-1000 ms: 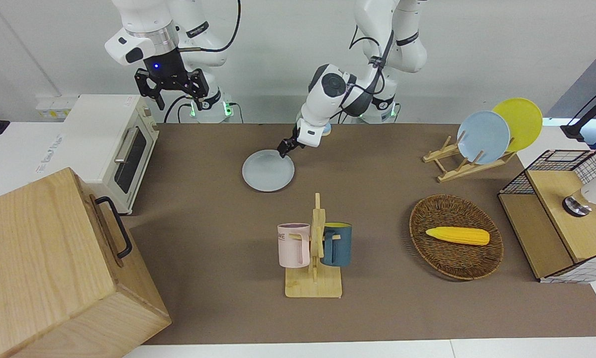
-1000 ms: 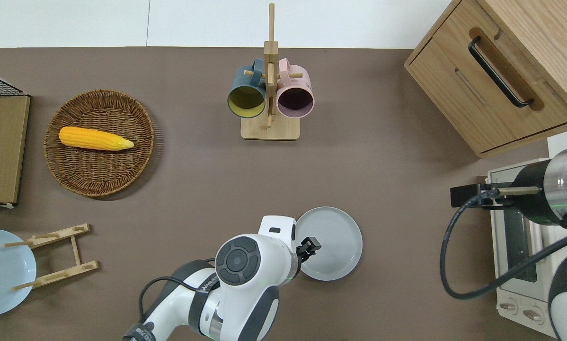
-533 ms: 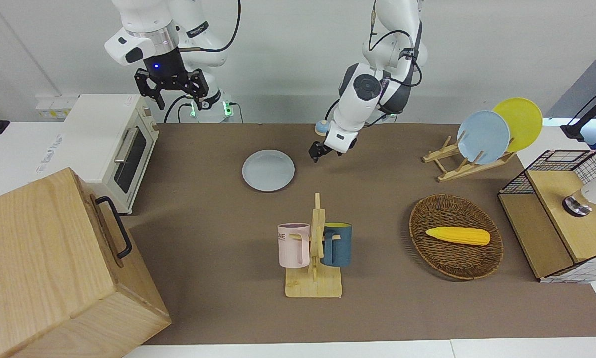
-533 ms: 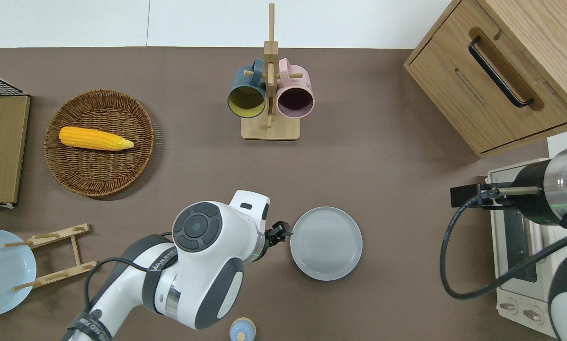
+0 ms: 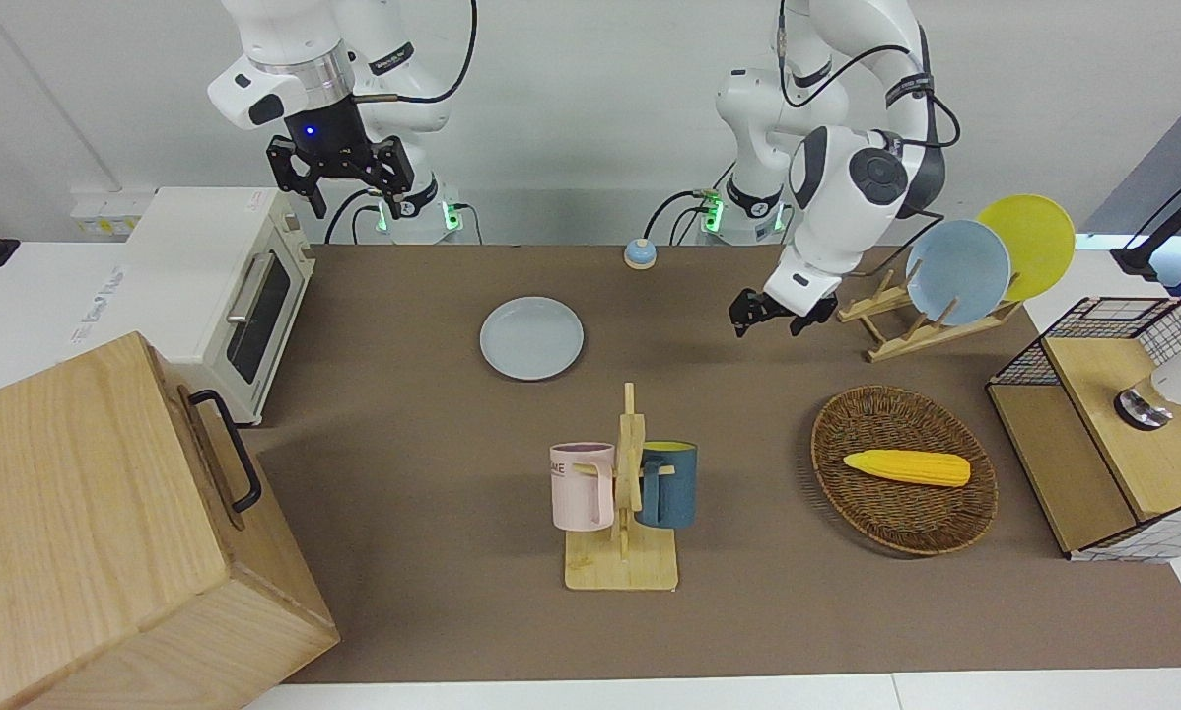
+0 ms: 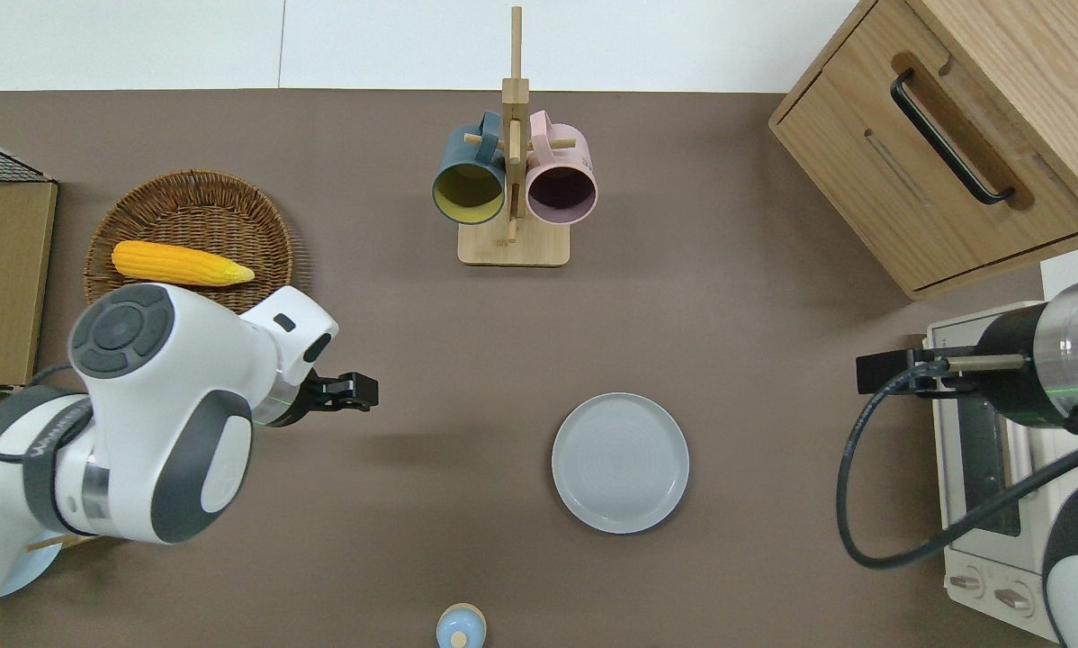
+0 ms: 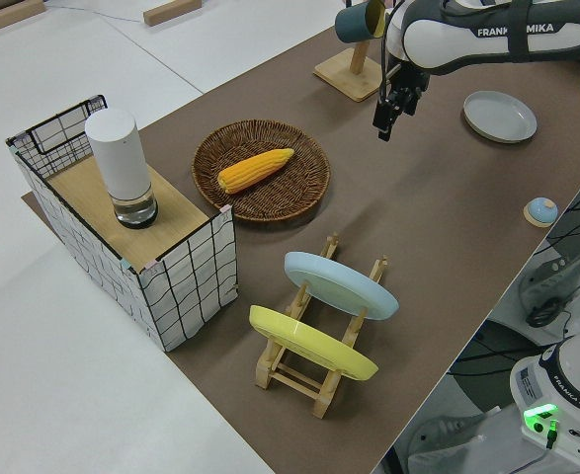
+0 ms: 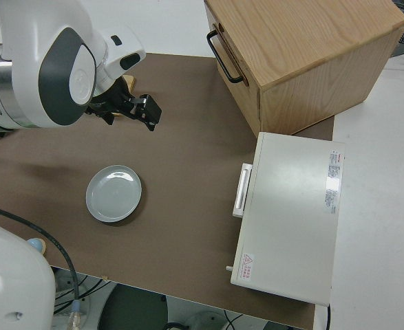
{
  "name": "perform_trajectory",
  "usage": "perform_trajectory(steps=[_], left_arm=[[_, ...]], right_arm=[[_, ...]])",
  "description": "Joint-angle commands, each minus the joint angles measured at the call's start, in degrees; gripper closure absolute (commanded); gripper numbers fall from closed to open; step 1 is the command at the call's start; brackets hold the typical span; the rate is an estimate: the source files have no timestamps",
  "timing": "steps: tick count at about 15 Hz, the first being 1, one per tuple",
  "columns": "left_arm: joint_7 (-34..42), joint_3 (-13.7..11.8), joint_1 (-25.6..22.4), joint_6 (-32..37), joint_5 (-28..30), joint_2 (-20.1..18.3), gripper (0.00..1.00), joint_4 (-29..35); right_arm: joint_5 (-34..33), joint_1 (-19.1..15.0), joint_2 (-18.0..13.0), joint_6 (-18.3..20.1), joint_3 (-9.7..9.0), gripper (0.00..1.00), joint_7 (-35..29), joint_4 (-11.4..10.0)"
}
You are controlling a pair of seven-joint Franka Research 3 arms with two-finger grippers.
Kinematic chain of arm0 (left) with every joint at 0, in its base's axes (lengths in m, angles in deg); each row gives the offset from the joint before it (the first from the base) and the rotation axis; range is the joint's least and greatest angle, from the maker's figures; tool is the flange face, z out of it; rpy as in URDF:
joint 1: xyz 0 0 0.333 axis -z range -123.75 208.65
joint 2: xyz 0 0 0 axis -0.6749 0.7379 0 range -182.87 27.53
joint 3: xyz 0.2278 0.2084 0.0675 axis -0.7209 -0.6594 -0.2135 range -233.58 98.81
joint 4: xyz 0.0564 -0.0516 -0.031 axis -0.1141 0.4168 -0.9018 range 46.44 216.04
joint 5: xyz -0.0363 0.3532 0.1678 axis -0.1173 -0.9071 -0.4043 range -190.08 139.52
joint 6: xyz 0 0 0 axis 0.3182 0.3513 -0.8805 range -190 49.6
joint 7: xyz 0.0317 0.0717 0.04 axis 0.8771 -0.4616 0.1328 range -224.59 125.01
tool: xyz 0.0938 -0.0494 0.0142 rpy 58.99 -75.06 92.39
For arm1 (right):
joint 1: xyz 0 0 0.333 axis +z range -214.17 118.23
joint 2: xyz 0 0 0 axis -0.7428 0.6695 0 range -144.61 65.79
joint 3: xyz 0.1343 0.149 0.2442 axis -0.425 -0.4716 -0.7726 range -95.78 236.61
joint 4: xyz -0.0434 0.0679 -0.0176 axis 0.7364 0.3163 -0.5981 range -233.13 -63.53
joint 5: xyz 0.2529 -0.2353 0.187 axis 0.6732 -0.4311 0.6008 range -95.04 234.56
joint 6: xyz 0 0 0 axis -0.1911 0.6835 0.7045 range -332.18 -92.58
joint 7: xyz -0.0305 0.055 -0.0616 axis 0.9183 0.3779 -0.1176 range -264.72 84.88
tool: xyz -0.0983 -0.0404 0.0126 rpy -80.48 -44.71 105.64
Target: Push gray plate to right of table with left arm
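The large rectangular table with the matte brown top (image 6: 737, 360) is crowded toward its ends. A big oak box with a black handle (image 6: 944, 135) and a white toaster oven (image 5: 221, 286) are found at the right arm's end, near each other. At the left arm's end a round wicker basket holding a yellow corn cob (image 5: 904, 483) is seen, and a wooden rack carrying a sky-blue and a yellow plate (image 5: 931, 316).

The white left arm (image 6: 143, 423) is raised, and its black two-finger gripper (image 6: 357, 392) hangs over bare table between the basket and the gray plate, well apart from the plate. Its fingers appear spread wide and nothing is held, though this is not fully sure. The right arm is parked.

The round, shallow, pale gray-blue plate with a low rim (image 6: 620, 463) lies flat on the table, about in the middle of its length, nearer to the robots than the wooden mug stand with a pink and a dark blue mug (image 6: 513, 184).

Several risks can be judged. If the plate is pushed further toward the right arm's end, it could be driven against the toaster oven. If the rim is met too high, the fingers could slide over it. A small blue bell with a wooden knob (image 6: 461, 627) stands near the robots' edge and could be knocked by a low sweep.
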Motion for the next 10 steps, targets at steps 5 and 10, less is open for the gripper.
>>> perform_trajectory(steps=[5,10], left_arm=[[2.5,1.32,-4.9,3.54,-1.93,-4.78,0.01,-6.37],[5.41,4.04,-7.27,8.29,-7.38,-7.24,0.01,-8.31]], right_arm=[[1.23,-1.41,-1.57,-0.01,-0.84,0.005,-0.59,-1.56],[1.23,-1.41,-1.57,-0.01,-0.84,0.005,-0.59,-1.56]])
